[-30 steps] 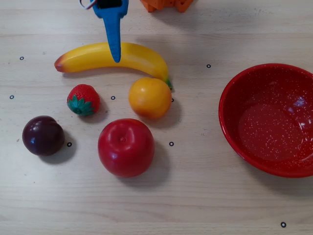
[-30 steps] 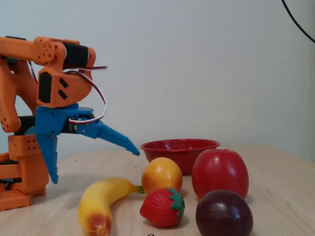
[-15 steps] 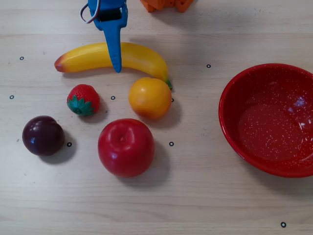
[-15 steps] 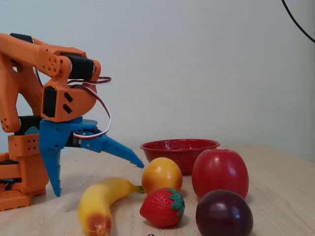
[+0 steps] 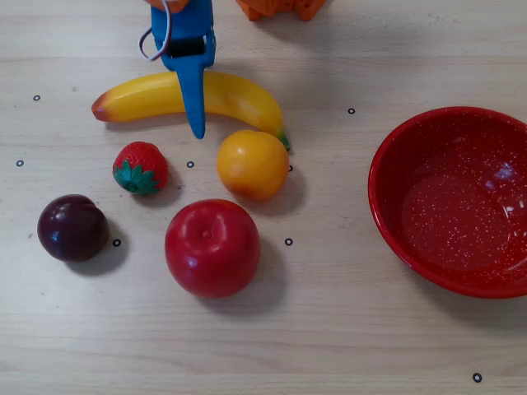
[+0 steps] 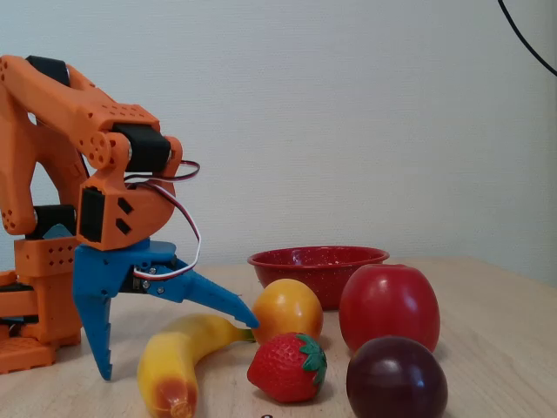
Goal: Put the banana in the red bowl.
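No text, label, brand or number can be read anywhere in either view. The only marks are small black ring dots printed on the table [image 5: 346,346] (they carry no letters or figures): one near its left edge [image 5: 36,98], one lower on that side [image 5: 20,163], one just past the strawberry [image 5: 190,164], two near the apple [image 5: 288,242], one just right of the orange, one towards the bowl [image 5: 352,110], and one close to the bottom right corner [image 5: 477,378].
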Motion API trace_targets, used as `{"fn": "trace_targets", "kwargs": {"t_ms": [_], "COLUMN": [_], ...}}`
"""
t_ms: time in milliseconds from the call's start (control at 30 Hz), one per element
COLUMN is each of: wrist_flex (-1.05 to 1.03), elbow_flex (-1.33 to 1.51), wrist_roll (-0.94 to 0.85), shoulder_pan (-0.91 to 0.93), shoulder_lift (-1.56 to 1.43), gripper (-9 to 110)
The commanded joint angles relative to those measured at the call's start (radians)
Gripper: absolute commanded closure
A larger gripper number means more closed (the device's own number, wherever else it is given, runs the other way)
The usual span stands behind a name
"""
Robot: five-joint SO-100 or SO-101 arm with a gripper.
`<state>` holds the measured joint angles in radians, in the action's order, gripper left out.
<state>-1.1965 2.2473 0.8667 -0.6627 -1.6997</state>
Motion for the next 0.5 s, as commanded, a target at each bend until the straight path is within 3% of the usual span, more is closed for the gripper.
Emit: {"fn": "trace_targets", "kwargs": {"t_ms": [0,467], "wrist_flex": [0.025,0.072], "elbow_flex": [-0.038,-0.029], "wrist_roll": [0.031,0.011], "shoulder_pan": [-0.006,0.012], "shoulder_lift": [-0.018,-0.002], "gripper": [35,36]}}
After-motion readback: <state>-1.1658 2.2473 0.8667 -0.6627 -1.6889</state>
